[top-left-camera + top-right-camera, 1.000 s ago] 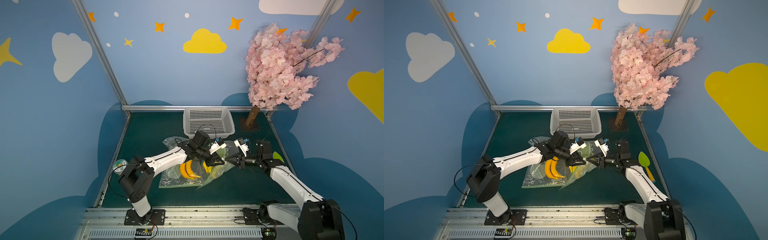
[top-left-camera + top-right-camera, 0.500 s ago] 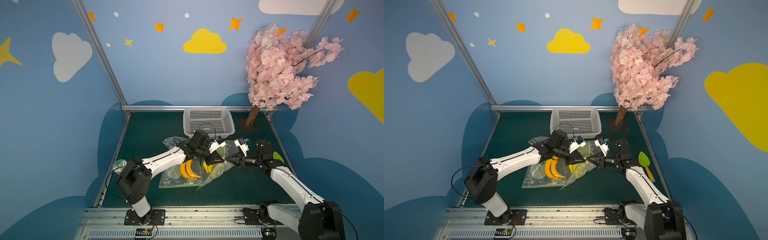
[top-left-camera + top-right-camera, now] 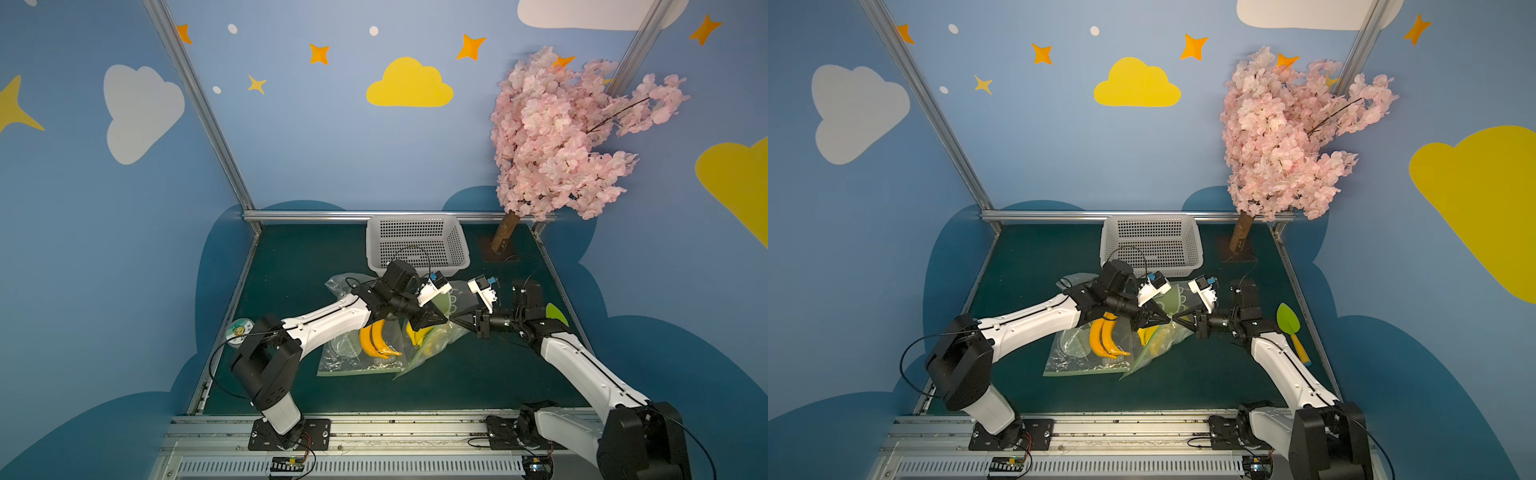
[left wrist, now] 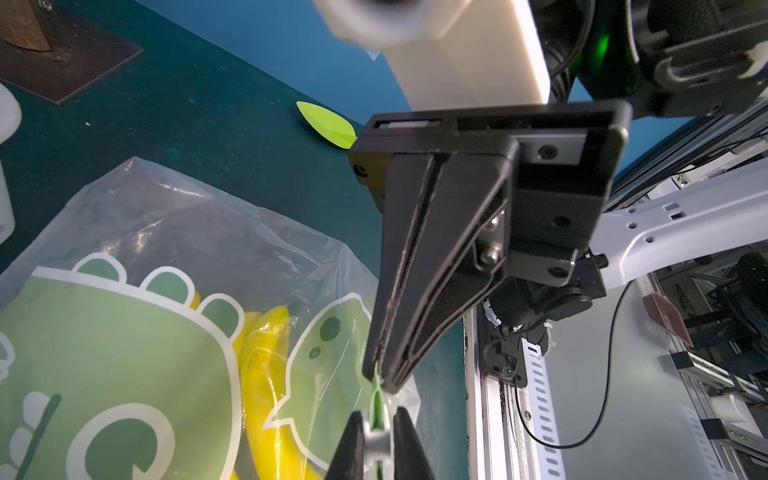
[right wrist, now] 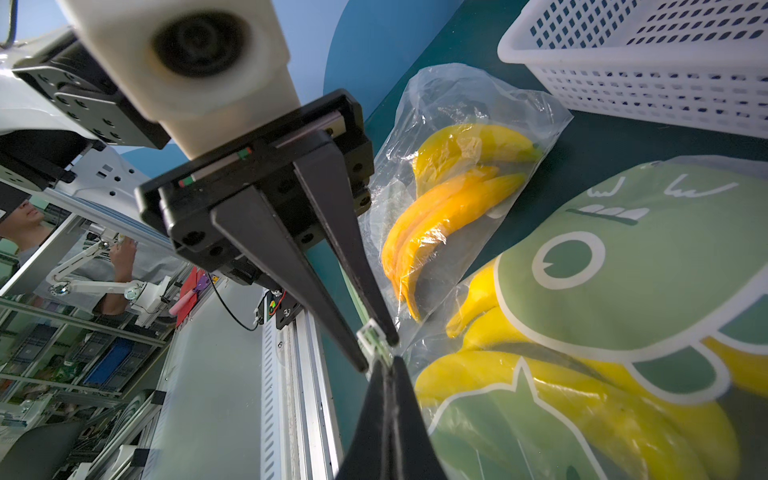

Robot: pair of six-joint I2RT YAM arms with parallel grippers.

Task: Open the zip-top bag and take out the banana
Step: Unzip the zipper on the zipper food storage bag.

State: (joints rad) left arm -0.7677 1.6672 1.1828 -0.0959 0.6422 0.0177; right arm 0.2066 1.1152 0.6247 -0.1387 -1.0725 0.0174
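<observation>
The zip-top bag [image 3: 441, 337] [image 3: 1165, 338], green with a dinosaur print, hangs tilted between my two grippers in both top views, its lower end on the mat. A yellow banana [image 4: 262, 361] [image 5: 582, 411] shows through it. My left gripper [image 4: 378, 419] [image 3: 1167, 319] has its fingers against both sides of the white zip slider [image 5: 372, 337]. Tip to tip with it, my right gripper [image 5: 388, 362] [image 4: 380, 380] [image 3: 1178, 320] is shut on the bag's green top edge just past the slider.
A second, clear bag of orange-yellow bananas [image 3: 376, 343] [image 5: 449, 208] lies on the mat under the left arm. A white basket [image 3: 415, 245] stands behind, a tree trunk [image 3: 505, 237] at the back right. A green toy shovel [image 3: 1289, 322] lies right.
The left gripper's fingers have drawn in onto the slider. Both arms and the bag have hardly moved.
</observation>
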